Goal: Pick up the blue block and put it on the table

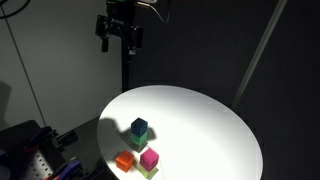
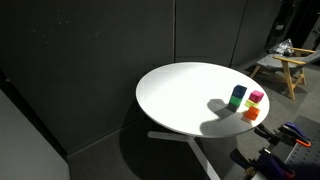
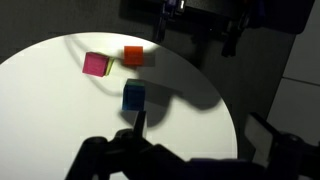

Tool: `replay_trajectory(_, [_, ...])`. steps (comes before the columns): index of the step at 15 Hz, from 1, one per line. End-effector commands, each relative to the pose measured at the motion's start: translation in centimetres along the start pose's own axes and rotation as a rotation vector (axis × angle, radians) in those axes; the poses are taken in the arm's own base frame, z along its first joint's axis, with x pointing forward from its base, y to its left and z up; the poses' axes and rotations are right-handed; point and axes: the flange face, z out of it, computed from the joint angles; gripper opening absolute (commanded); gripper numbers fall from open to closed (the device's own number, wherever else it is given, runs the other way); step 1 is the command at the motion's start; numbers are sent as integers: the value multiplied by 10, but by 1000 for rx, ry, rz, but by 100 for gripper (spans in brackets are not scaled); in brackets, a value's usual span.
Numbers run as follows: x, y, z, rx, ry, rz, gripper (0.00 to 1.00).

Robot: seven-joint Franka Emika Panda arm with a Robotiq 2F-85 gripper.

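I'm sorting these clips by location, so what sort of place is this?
Probably a lab or test room rather than a home: dark panels line the walls, a round white table holds a few coloured blocks, and a robot gripper hangs up above.

The tool point(image 1: 118, 45) is looking all black and boxy from here, its two stubby fingers point(image 1: 103, 42) showing matte dark against the gloom.

The gripper point(image 1: 119, 43) hangs high, its fingers spread apart.
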Motion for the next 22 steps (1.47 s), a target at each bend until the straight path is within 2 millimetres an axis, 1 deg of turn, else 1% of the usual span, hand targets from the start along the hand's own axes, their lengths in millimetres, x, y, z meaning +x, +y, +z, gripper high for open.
replay_trajectory(1, [5,-3,-1,-26,4,3,100])
replay_trajectory(9, [35,-18,7,-104,24,2,100])
replay_trajectory(14, [54,-22,15,-160,44,17,100])
replay_trajectory(18, [66,-16,26,-186,42,62,100])
replay_trajectory(22, [70,-1,42,-181,25,109,100])
